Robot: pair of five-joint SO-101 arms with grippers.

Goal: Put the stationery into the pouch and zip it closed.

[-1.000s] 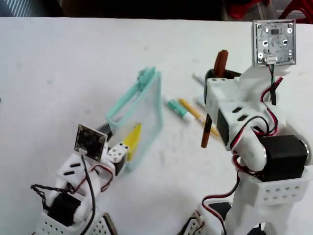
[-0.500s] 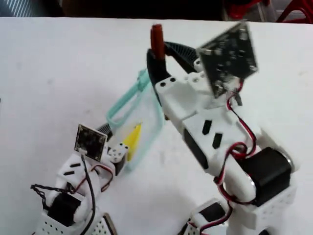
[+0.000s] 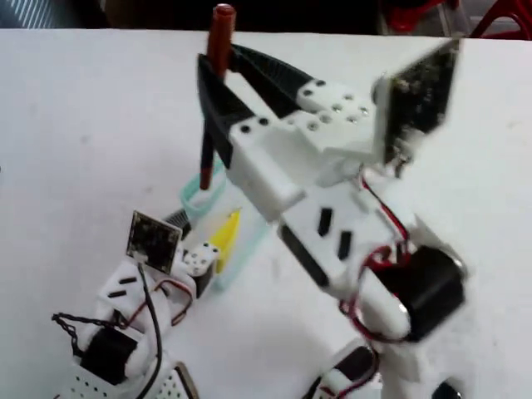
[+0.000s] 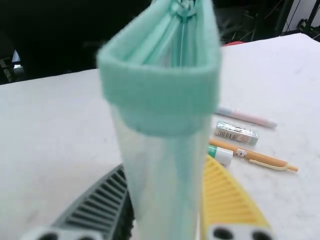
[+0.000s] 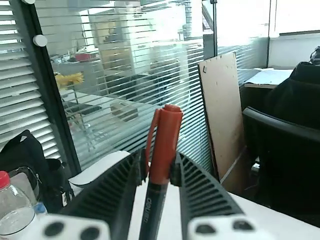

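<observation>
Pouch (image 4: 160, 100): mint-green fabric rim and zip, see-through sides. It stands on edge on the tabletop (image 4: 50, 130) with its mouth up and gaping, and the zip pull sits at the end far from the left arm. In the high view the pouch (image 3: 199, 195) sits in front of the left arm, only its far end covered by the right arm.

Left hand (image 4: 160, 200): closed on the near end of the pouch, one grey finger (image 4: 95, 210) and one yellow finger (image 4: 225, 200) pressing its two sides. In the high view the left hand (image 3: 201, 226) is low, at the pouch's near end.

Right hand (image 3: 220, 62): raised above the tabletop (image 3: 83, 100), over the pouch's far end. Its black ribbed fingers (image 5: 120, 180) are clamped on a red-capped pen (image 5: 162, 145), with only a narrow gap between them, taken up by the pen's barrel. The pen (image 3: 219, 33) is near upright, cap up and dark barrel down. Its lower tip meets the mint rim in the high view; cannot tell if it is inside the mouth or just above.

Loose stationery on the tabletop beside the pouch, on the yellow finger's side:
- pale pink pen (image 4: 245, 116), farthest out
- small white block with print (image 4: 237, 133)
- orange pen (image 4: 255, 158)
- green-and-white stick (image 4: 220, 154), just beside the yellow finger, touching the orange pen's end
</observation>
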